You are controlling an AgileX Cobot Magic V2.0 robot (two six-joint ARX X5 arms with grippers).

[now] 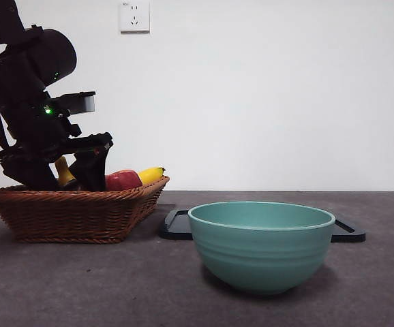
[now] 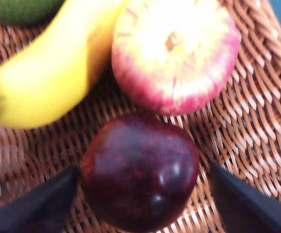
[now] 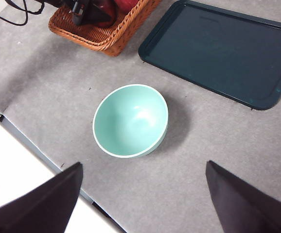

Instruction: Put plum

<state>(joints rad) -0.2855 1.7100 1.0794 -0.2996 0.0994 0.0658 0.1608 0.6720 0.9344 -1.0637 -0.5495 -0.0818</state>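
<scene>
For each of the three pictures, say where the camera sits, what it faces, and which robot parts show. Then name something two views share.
Front view: low at table height, facing level across the teal bowl and wicker basket; one dark arm reaches into the basket.
Left wrist view: above the basket, close on the plum between the left gripper's open jaws.
Right wrist view: high, looking down; the right gripper is open.
Shared: bowl, basket.

even indoor light, left wrist view blurred, apple (image 2: 175, 53) overexposed, soft shadows
</scene>
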